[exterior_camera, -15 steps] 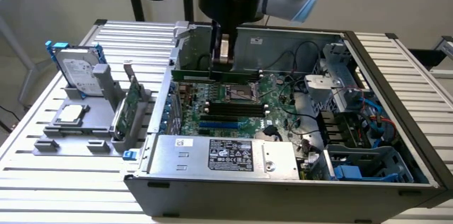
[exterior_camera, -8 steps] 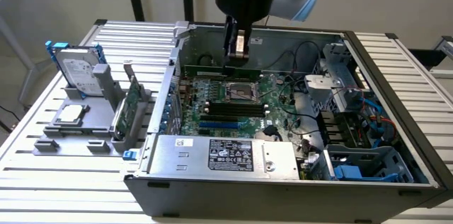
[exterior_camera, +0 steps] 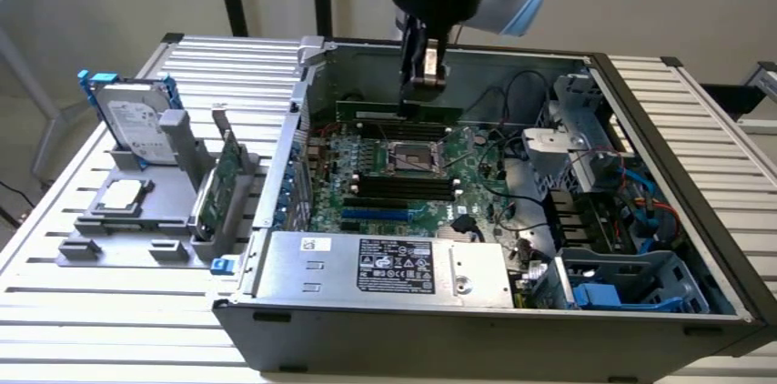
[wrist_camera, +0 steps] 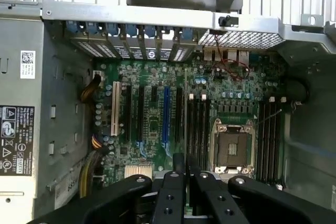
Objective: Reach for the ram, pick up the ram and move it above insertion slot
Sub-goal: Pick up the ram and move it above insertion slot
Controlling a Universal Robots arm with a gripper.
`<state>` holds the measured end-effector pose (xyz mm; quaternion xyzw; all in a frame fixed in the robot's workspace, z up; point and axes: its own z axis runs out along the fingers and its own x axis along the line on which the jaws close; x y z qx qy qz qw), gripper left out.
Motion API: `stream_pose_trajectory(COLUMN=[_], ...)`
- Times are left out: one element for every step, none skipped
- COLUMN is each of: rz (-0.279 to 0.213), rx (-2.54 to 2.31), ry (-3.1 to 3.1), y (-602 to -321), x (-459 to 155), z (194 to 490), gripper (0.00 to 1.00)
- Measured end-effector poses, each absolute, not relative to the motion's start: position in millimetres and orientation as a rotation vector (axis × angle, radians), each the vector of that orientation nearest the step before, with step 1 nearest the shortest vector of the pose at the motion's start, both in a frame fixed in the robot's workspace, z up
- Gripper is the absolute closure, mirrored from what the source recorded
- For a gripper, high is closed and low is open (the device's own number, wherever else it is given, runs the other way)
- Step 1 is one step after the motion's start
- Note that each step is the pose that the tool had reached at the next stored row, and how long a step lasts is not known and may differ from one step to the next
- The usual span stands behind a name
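While the black metal pincer (exterior_camera: 409,104) hung inside the open computer case (exterior_camera: 680,220), its slim fingers were pressed onto the top edge of the ram (exterior_camera: 398,113), a long, thin green board held level over the far part of the motherboard (exterior_camera: 401,175). The square socket (exterior_camera: 413,158) with its shiny frame lay just below, flanked by dark, narrow slots (exterior_camera: 401,188). In the wrist view the ram (wrist_camera: 179,174) appeared edge-on between the fingers. On the ribbed table (exterior_camera: 109,302), at its left edge in the exterior view, a grey holder (exterior_camera: 134,220) carried a boxy hard drive (exterior_camera: 134,120) and a broader green card (exterior_camera: 218,188).
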<state>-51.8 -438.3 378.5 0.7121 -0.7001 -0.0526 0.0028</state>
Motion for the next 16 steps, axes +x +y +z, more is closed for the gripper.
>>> stream_pose_trajectory(rz=[-0.160, -0.155, -0.149, -0.144, -0.139, -0.135, -0.132, -0.130, -0.128, -0.126, -0.125, -0.125, -0.124, -0.125, -0.125, -0.126], rx=[2.235, 2.237, 2.238, 2.239, 2.238, 2.237, 2.236, 2.234, 2.233, 2.232, 2.231, 2.230, 2.229, 2.228, 2.224, 2.223], ry=[-2.197, -2.198, -2.199, -2.200, -2.200, -2.199, -2.199, -2.198, -2.198, -2.198, -2.198, -2.198, -2.199, -2.201, -2.205, -2.205], y=[-435.2, -431.4, -427.9, -424.8, -422.1, -420.0, -418.9, -418.2, -418.0, -418.1, -418.0, -418.0, -418.0, -418.0, -418.0, -418.0], x=[-50.7, -50.1, -49.6, -49.1, -48.3, -47.4, -46.3, -45.1, -43.9, -42.7, -41.5, -40.3, -39.5, -38.9, -38.7, -38.7], z=[378.5, 378.5, 378.6, 378.5, 378.6, 378.7, 378.8, 379.1, 379.4, 380.2, 381.1, 382.0, 382.8, 383.1, 383.1, 383.1], gripper=[0.87, 0.87, 0.87, 0.87, 0.87, 0.87, 0.87, 0.87, 0.87, 0.87, 0.87, 0.87, 0.87, 0.87, 0.87, 0.87])
